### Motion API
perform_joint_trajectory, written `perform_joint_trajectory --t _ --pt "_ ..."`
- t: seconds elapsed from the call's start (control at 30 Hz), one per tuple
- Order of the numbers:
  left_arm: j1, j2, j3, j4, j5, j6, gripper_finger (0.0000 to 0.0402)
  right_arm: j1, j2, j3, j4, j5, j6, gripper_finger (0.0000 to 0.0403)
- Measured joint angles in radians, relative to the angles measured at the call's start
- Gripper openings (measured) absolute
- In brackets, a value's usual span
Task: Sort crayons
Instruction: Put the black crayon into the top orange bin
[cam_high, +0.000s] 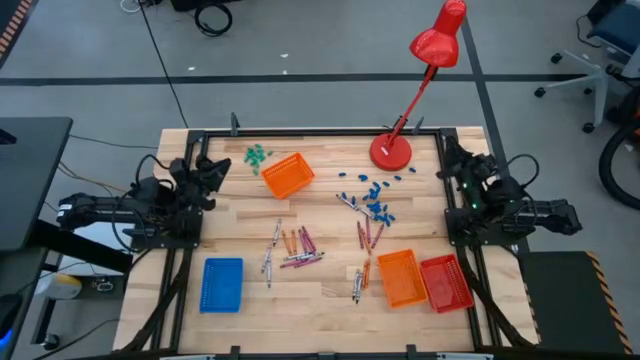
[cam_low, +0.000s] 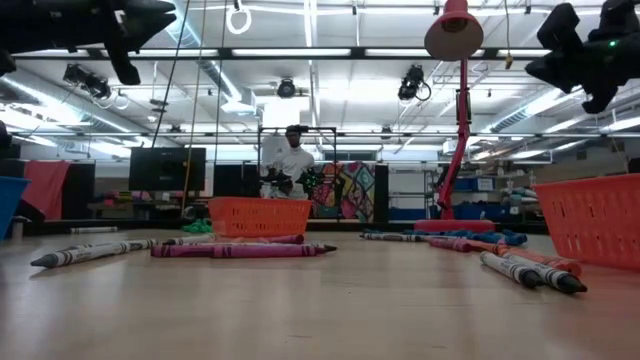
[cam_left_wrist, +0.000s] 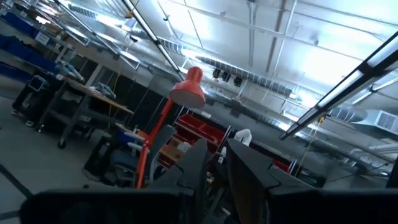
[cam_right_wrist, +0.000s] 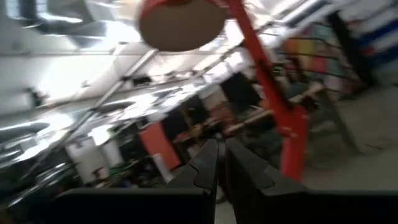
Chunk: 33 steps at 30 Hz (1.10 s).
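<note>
Several crayons lie flat on the wooden table, in loose clusters at its middle (cam_high: 295, 250), right of the middle (cam_high: 368, 235) and near the front (cam_high: 358, 283); the low view shows them lying on their sides (cam_low: 240, 250). My left gripper (cam_high: 212, 172) hangs raised at the table's left edge. My right gripper (cam_high: 450, 165) hangs raised at the right edge. Both tilt upward, clear of the crayons. In each wrist view the fingers (cam_left_wrist: 217, 162) (cam_right_wrist: 221, 165) stand close together with only a narrow slit and nothing between them.
An orange basket (cam_high: 288, 175) stands at the back, a blue tray (cam_high: 222, 283) front left, an orange tray (cam_high: 402, 277) and a red tray (cam_high: 446, 283) front right. A red desk lamp (cam_high: 390, 152) stands at the back right. Green pieces (cam_high: 258, 154) and blue pieces (cam_high: 375, 195) lie nearby.
</note>
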Motion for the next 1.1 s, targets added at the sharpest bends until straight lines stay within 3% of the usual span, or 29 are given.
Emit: perform_joint_trajectory --t 0.33,0.47,0.57,0.63,0.77,0.93,1.1 --pt "0.000 0.002 0.000 0.054 -0.060 -0.050 0.0073 0.000 0.000 0.000 0.083 -0.029 0.049 0.0037" --pt "0.000 0.011 0.000 0.111 -0.088 -0.099 0.0073 0.001 0.000 0.000 0.066 -0.025 0.378 0.0035" --pt "0.007 0.037 0.017 0.135 -0.159 -0.123 0.0073 0.001 0.004 0.013 -0.048 -0.125 0.508 0.0030" --pt "0.019 0.065 0.053 0.065 -0.144 -0.131 0.0069 0.001 0.028 0.045 -0.152 -0.185 0.586 0.0025" --pt "0.037 0.170 0.188 -0.189 -0.088 -0.133 0.0055 0.001 0.136 0.132 -0.288 -0.202 0.706 0.0011" --pt "0.068 0.336 0.411 -0.557 0.015 -0.112 0.0042 0.001 0.314 0.264 -0.358 -0.205 0.641 0.0005" --pt "0.084 0.492 0.595 -0.872 0.025 -0.214 0.0043 -0.018 0.483 0.415 -0.548 -0.225 0.587 0.0006"
